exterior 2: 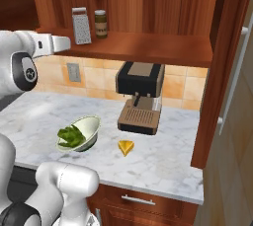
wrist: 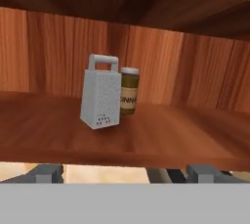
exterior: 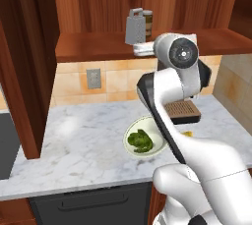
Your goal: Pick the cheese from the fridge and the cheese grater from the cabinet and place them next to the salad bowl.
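Note:
The grey box cheese grater (wrist: pixel 100 93) stands upright on the shelf of the reddish-brown cabinet (wrist: pixel 146 140), with a dark labelled jar (wrist: pixel 129 91) on its right. My gripper (wrist: pixel 127 174) is open, level with the shelf's front edge and short of the grater (exterior 2: pixel 81 25), with nothing between its fingers. On the marble counter the cheese (exterior 2: pixel 126 147), a small yellow wedge, lies just right of the salad bowl (exterior 2: pixel 92 124), which holds green leaves. The bowl (exterior: pixel 129 146) sits partly behind my arm. The fridge is out of view.
A coffee machine (exterior 2: pixel 141 96) stands on the counter (exterior 2: pixel 168 161) behind the cheese, under the shelf. A tall wood panel (exterior 2: pixel 222 72) closes off the right side. A wall outlet (exterior: pixel 93 78) sits on the tiled backsplash.

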